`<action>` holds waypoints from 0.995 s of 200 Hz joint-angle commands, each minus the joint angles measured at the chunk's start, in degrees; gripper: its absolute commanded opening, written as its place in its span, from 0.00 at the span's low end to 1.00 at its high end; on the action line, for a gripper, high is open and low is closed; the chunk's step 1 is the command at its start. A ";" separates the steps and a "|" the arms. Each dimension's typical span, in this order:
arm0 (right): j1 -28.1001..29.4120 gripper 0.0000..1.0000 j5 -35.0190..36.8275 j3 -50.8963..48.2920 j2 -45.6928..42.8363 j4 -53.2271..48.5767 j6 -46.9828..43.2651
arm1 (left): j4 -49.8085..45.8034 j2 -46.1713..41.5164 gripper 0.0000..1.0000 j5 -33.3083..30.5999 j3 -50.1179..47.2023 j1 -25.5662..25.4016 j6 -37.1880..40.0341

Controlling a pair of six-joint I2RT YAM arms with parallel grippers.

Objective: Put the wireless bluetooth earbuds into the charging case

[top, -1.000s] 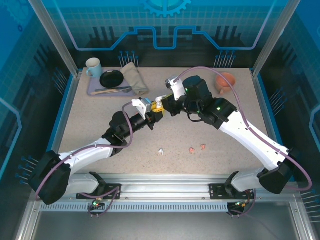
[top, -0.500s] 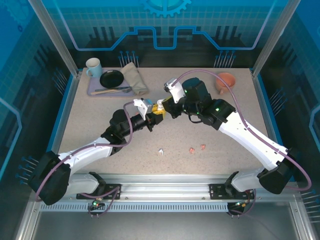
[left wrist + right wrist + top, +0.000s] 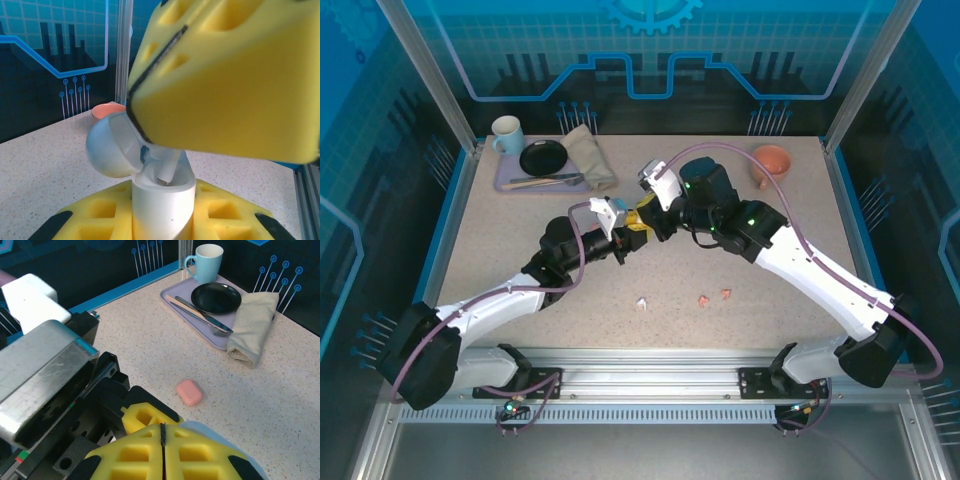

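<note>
Your left hand (image 3: 162,217) is clamped on the white charging case (image 3: 162,200), holding it upright over the middle of the bench (image 3: 500,240) with its lid (image 3: 107,152) swung open. Your right hand (image 3: 162,452) sits directly above the case with its yellow pads pressed together. A white earbud (image 3: 169,167) reaches from under them down into the case's well, but you cannot tell whether the pads grip it. Nearer to you on the bench lie a loose white earbud (image 3: 642,303) and, to its right, two pink earbuds (image 3: 704,299) close together. A pink case (image 3: 189,392) lies shut on the bench, between the hands and the tray (image 3: 172,297) at the far left.
</note>
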 commanded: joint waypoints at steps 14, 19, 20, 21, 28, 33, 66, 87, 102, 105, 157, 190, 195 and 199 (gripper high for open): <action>0.60 0.07 0.29 -1.04 0.58 -1.10 -0.19 | 4.06 -0.35 0.00 1.37 2.67 0.25 -0.62; 0.58 0.07 0.70 -1.20 0.57 -0.89 0.10 | 4.18 -0.31 0.00 1.34 2.60 0.25 -0.72; 0.52 0.07 0.71 -1.20 0.56 -0.84 0.14 | 4.18 -0.29 0.00 1.36 2.60 0.25 -0.77; 0.54 0.07 0.81 -1.25 0.56 -0.77 0.20 | 4.19 -0.28 0.00 1.33 2.55 0.29 -0.79; 0.45 0.07 1.14 -1.45 0.40 -0.47 0.67 | 4.37 -0.16 0.00 1.39 2.51 0.26 -0.93; 0.43 0.08 1.24 -1.63 0.36 -0.17 0.99 | 4.37 -0.10 0.00 1.41 2.51 0.25 -1.04; -0.27 0.12 1.60 -0.12 0.48 0.26 5.29 | 5.59 0.47 0.00 1.21 1.89 0.29 -1.52; -0.83 0.14 0.67 1.85 1.71 0.26 7.43 | 6.97 1.00 0.00 1.04 1.31 0.25 -2.46; -0.85 0.18 0.66 3.13 3.01 0.18 8.46 | 8.40 1.41 0.00 0.91 0.72 0.26 -3.38; -0.86 0.19 0.57 3.42 3.17 0.17 8.60 | 8.74 1.47 0.00 0.84 0.60 0.28 -3.63; -2.15 0.39 -0.36 7.64 6.42 1.59 13.61 | 12.71 3.17 0.00 -0.52 -1.40 0.28 -6.11; -3.82 0.45 -1.44 9.37 6.68 2.18 16.95 | 13.85 3.94 0.00 -1.07 -2.11 0.25 -6.35; -4.22 0.46 -1.69 9.30 6.35 2.42 17.65 | 13.89 3.95 0.00 -1.16 -2.25 0.25 -6.35; -4.50 0.46 -1.80 9.17 6.12 2.65 18.22 | 13.97 3.95 0.00 -1.18 -2.39 0.25 -6.35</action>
